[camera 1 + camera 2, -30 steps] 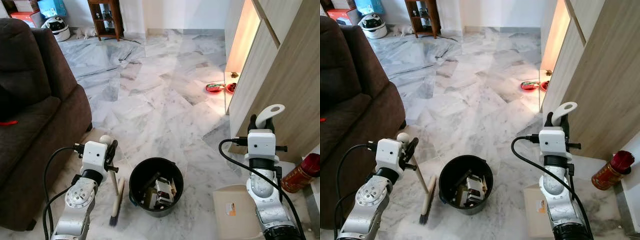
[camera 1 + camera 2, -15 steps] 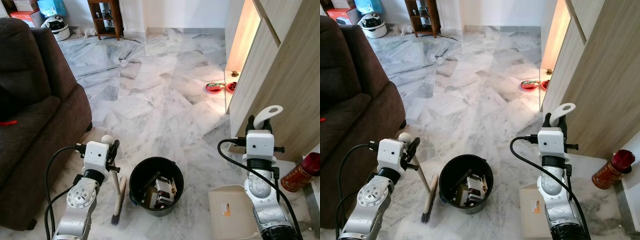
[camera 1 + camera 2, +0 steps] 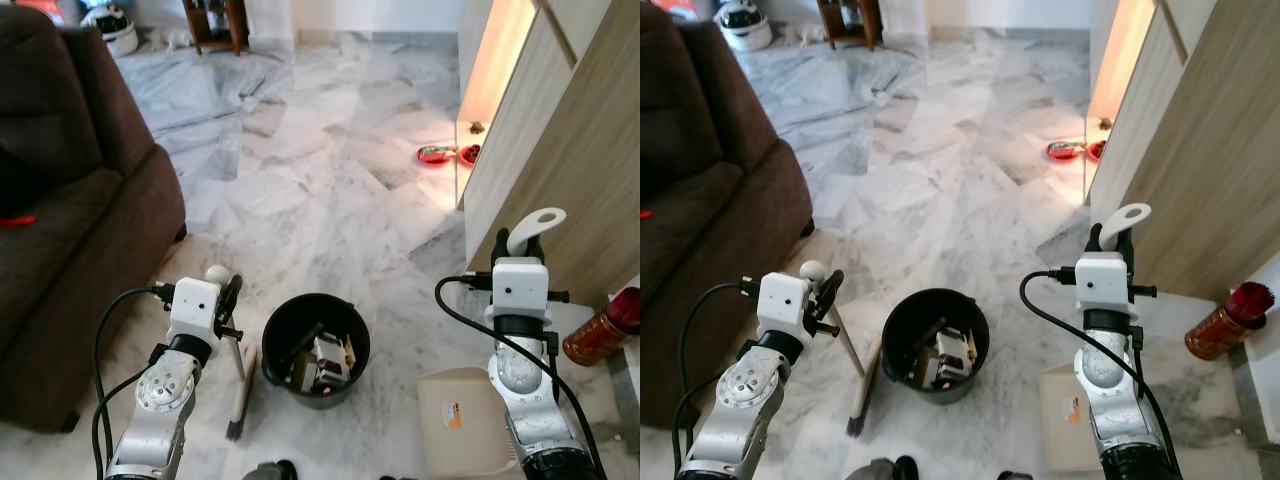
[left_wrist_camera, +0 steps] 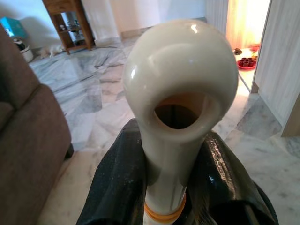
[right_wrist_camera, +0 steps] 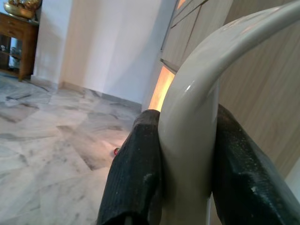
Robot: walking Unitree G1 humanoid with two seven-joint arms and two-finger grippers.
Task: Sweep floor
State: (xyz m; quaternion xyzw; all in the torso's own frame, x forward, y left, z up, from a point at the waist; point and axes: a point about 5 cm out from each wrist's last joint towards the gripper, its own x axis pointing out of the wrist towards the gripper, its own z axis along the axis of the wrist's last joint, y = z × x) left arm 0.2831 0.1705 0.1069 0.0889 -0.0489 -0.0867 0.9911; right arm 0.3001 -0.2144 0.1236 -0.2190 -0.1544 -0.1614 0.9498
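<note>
While the brown sofa sits far over on the left, the left gripper is just in front of it, and its jaws are closed tight on the pale handle of the broom. The broom leans down to the marble floor, with its dark bristles touching the floor just beside the black bucket. The bucket stands between the two arms and has bits of rubbish inside it (boxes and scraps, it looks like). To the right, the right gripper has its jaws squeezed shut on the curved white handle of the dustpan, and the flat pan rests low by the robot's right side. Past it, a red can stands by the wooden cupboard wall. The sweeping looks like it is in the middle, not done. The broom is so near the bucket that a wide push could bump it and tip the rubbish back out. The dustpan is near the red can too, so a swing that way could knock it over.
</note>
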